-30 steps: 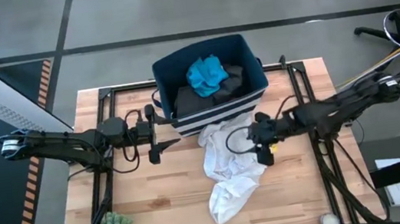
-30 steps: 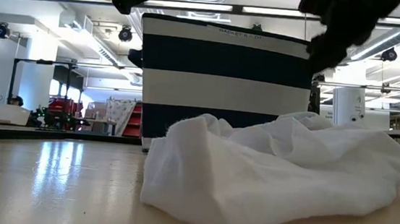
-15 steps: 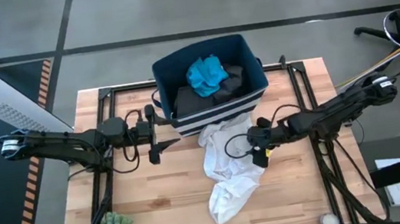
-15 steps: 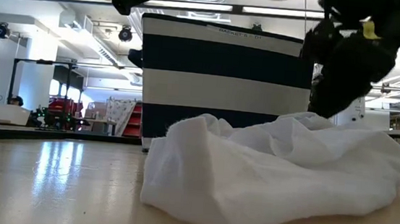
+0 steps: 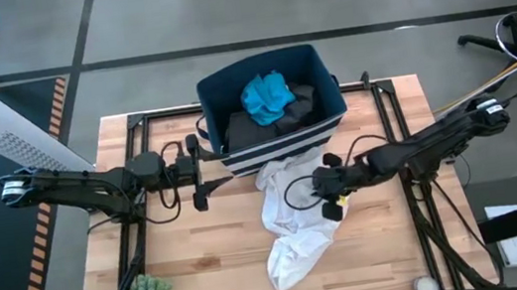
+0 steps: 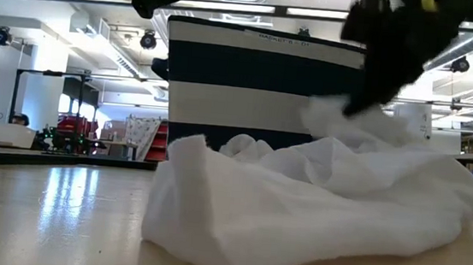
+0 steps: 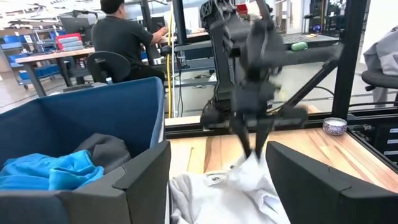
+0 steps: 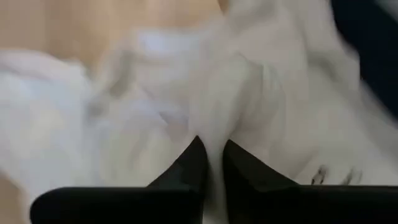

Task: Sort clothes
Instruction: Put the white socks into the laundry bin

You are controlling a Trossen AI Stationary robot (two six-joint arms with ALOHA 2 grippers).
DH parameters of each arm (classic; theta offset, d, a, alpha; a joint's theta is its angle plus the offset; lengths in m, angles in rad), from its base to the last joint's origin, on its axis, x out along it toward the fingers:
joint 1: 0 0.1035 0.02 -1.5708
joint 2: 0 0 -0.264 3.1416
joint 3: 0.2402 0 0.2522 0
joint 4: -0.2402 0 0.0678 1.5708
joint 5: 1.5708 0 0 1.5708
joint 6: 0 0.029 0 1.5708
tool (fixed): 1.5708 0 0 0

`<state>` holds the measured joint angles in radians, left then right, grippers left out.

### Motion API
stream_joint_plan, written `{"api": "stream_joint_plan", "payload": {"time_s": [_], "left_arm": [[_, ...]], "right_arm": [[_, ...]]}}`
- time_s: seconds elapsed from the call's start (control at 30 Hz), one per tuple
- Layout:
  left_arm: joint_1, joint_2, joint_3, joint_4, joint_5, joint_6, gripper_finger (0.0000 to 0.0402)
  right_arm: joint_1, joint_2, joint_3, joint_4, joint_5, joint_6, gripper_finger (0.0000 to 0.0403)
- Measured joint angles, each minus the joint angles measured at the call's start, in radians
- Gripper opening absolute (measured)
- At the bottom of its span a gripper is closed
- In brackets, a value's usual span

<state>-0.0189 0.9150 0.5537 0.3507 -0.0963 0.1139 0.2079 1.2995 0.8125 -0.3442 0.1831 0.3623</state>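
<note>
**Right fingers pinch the white garment beside the bin**

The left gripper's (image 5: 195,170) fingers (image 7: 144,180) stand spread wide with nothing between them, hovering over the worktop (image 5: 194,264) just left of the navy bin (image 5: 273,103). That white-striped bin holds a teal garment (image 5: 267,96) lying on dark grey fabric (image 5: 241,127); small print on its rim is too fine to read. In front of it the white garment (image 5: 294,225) lies crumpled, its long axis running from the bin toward the worktop's near edge. The right gripper's (image 5: 329,199) fingers (image 8: 186,171) are closed to a narrow slit on a fold of it.
</note>
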Motion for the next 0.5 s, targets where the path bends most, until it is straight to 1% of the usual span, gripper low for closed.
{"api": "stream_joint_plan", "payload": {"time_s": [0.17, 0.23, 0.37, 0.5], "left_arm": [[0.0, 0.0, 0.0, 0.0, 0.0, 0.0, 0.0249], [0.0, 0.0, 0.0, 0.0, 0.0, 0.0, 0.0246], [0.0, 0.0, 0.0, 0.001, 0.0, 0.0, 0.0241], [0.0, 0.0, 0.0, 0.001, 0.0, 0.002, 0.0237]], "right_arm": [[0.031, -0.014, 0.156, -0.076, 0.001, -0.044, 0.0007], [0.037, -0.017, 0.223, -0.073, 0.001, -0.08, 0.0005], [0.036, -0.014, 0.366, -0.079, 0.003, -0.181, 0.0005], [0.028, -0.005, 0.516, -0.077, 0.057, -0.302, 0.0004]]}}
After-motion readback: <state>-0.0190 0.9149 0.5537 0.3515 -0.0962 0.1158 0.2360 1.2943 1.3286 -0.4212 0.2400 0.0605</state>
